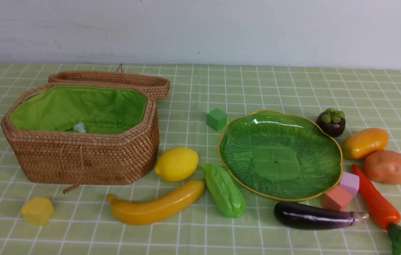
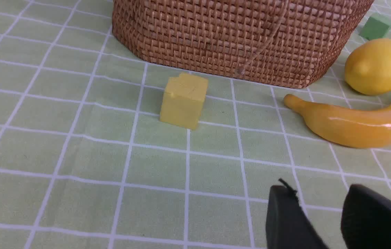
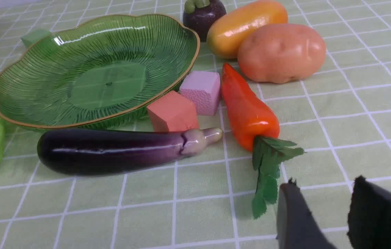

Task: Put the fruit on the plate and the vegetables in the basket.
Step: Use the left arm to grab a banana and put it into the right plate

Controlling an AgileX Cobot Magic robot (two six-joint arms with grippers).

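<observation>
The open wicker basket (image 1: 80,156) stands at the left and the green plate (image 1: 278,156) at the right, both holding no produce. Between them lie a lemon (image 1: 176,164), a banana (image 1: 158,207) and a green gourd (image 1: 224,191). Around the plate's near and right sides lie an eggplant (image 1: 310,215), a red-orange carrot (image 1: 376,202), a potato (image 1: 390,166) and a mango (image 1: 365,142). My left gripper (image 2: 316,188) hovers open over bare cloth near the banana (image 2: 354,126). My right gripper (image 3: 323,182) is open beside the carrot's leaves (image 3: 268,166). Neither arm shows in the front view.
A dark purple mangosteen (image 1: 331,122) sits behind the plate. Foam blocks lie about: green (image 1: 216,119) behind the plate, yellow (image 1: 37,210) in front of the basket, pink (image 1: 349,183) and coral (image 1: 336,198) against the plate's rim. The basket's lid (image 1: 115,79) lies behind it.
</observation>
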